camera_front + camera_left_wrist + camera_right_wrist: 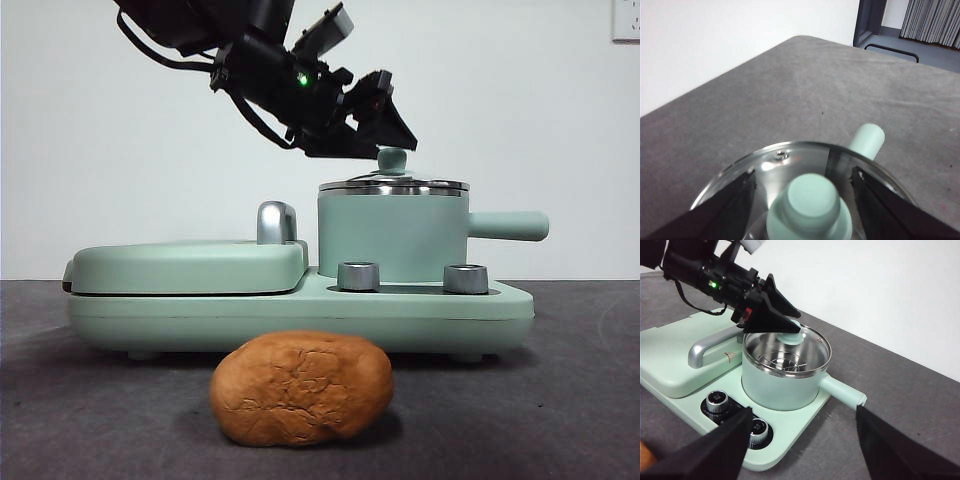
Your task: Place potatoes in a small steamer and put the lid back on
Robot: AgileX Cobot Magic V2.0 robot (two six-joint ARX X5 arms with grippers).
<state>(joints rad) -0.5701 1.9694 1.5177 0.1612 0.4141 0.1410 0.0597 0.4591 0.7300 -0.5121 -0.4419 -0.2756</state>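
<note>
The orange-brown potato [300, 388] lies on the dark table in front of the appliance; only a sliver of it [644, 455] shows in the right wrist view. The mint-green steamer [392, 235] stands on the base, side handle [508, 225] pointing right. The glass lid [393, 186] sits on its rim. My left gripper [400, 140] reaches down from the upper left, open, with one jaw on either side of the lid's green knob [810, 200] and small gaps showing. My right gripper [803, 412] hangs open high above the table, holding nothing, looking at the steamer [780, 385].
Left of the steamer lies the flat green grill plate [185, 265] with its chrome handle [277, 222]. Two steel dials [358, 276] [465, 278] stand on the base [500, 310] in front of the pot. A wire rack [782, 362] shows inside the pot.
</note>
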